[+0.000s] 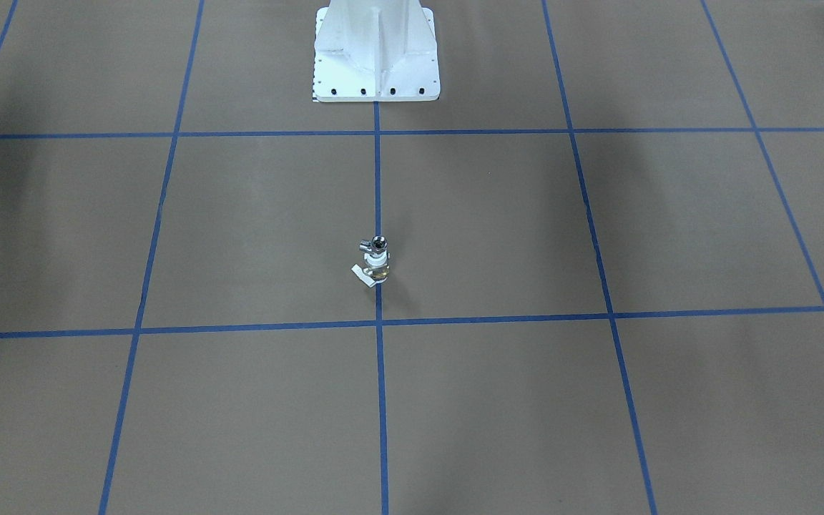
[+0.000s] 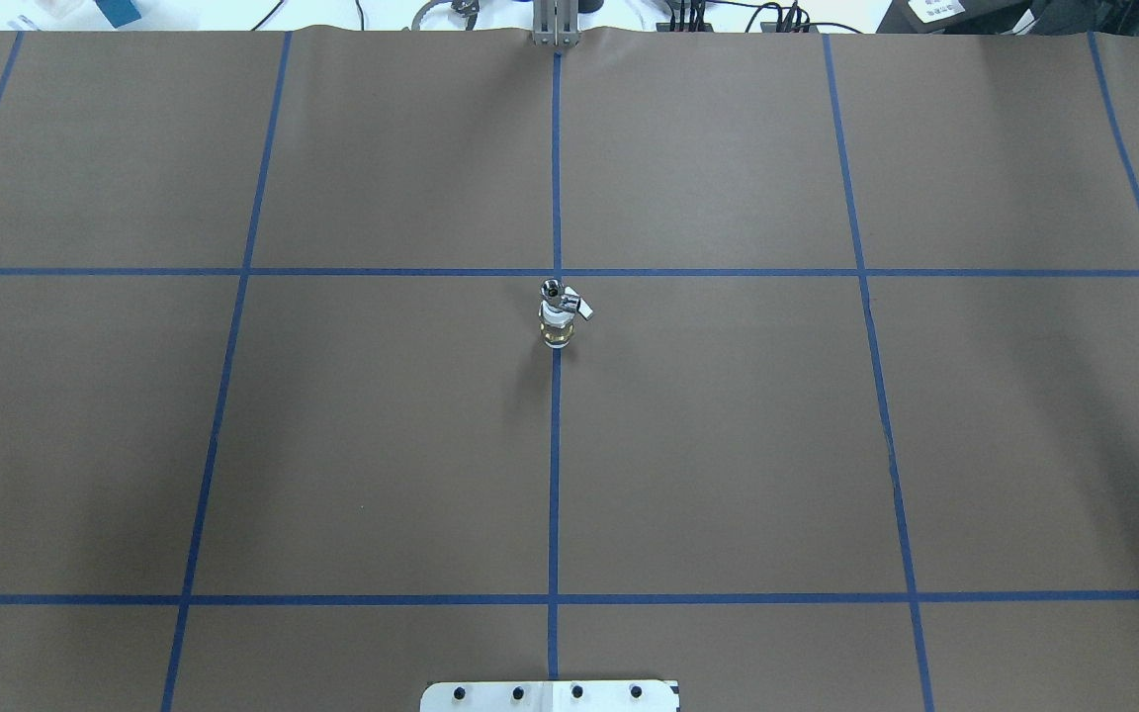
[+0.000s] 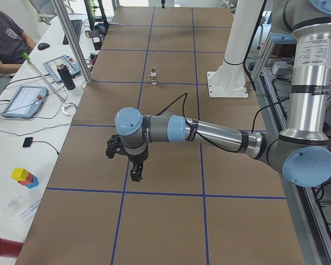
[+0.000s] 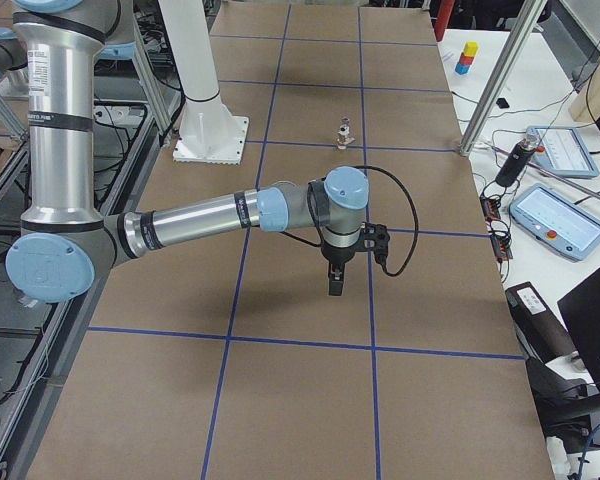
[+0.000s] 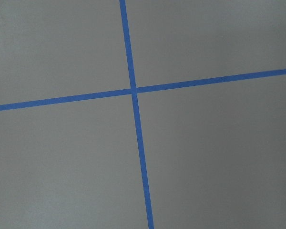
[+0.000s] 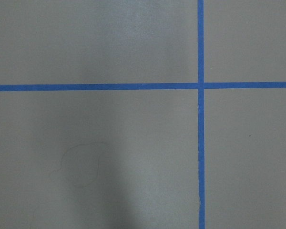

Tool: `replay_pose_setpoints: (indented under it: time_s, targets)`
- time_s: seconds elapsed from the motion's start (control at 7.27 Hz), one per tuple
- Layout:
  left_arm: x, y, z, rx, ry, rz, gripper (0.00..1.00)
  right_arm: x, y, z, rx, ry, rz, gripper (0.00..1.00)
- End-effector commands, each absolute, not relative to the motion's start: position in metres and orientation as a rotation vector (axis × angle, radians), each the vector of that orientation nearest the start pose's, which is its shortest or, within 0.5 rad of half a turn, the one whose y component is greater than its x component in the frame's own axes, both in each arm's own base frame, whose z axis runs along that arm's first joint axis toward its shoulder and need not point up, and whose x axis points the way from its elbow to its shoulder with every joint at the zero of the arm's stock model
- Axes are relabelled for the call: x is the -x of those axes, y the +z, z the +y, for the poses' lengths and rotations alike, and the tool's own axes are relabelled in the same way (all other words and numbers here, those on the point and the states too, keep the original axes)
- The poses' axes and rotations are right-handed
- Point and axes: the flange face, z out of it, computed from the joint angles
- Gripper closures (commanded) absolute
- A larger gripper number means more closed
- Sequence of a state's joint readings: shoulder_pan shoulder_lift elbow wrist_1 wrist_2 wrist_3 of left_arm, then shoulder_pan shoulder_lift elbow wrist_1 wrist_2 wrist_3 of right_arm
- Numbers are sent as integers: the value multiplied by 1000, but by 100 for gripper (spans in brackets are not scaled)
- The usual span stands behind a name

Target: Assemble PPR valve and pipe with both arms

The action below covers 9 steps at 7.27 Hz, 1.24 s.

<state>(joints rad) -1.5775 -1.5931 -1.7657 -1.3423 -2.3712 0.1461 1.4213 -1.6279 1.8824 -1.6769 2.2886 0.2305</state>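
The PPR valve (image 1: 378,270), white with a brass middle and a pale tab handle, stands upright on the centre blue line of the table. The silver pipe (image 1: 375,244) sits on top of it, joined to it. The pair also shows in the overhead view (image 2: 557,318) and, small, in both side views (image 3: 153,74) (image 4: 344,132). My left gripper (image 3: 135,174) points down over the table, far from the pair. My right gripper (image 4: 334,283) does the same. I cannot tell whether either is open or shut. Both wrist views show only brown paper and blue tape.
The white pedestal base (image 1: 376,64) stands behind the pair, at the robot's side of the table. An operator (image 3: 5,38) sits at a bench with tablets (image 3: 25,99) and cables. This bench lies beyond the table's far side.
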Motion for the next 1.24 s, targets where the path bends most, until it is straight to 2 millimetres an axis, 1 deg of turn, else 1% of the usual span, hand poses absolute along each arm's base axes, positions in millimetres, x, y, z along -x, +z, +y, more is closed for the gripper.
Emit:
replay_pose_setpoints:
  time_s: [0.0,0.14,0.55,1.1]
  targets:
    - [65,570,-491,-59,129,802,0,2,549,-470,0,29,-728,0]
    - [65,566,-489,-67,133,802,0,2,550,-470,2,29,-729,0]
    - [65,567,-487,-65,132,802,0,3,546,-469,-1,28,-741,0]
    - [65,567,-488,-67,134,802,0,2,549,-467,5,30,-741,0]
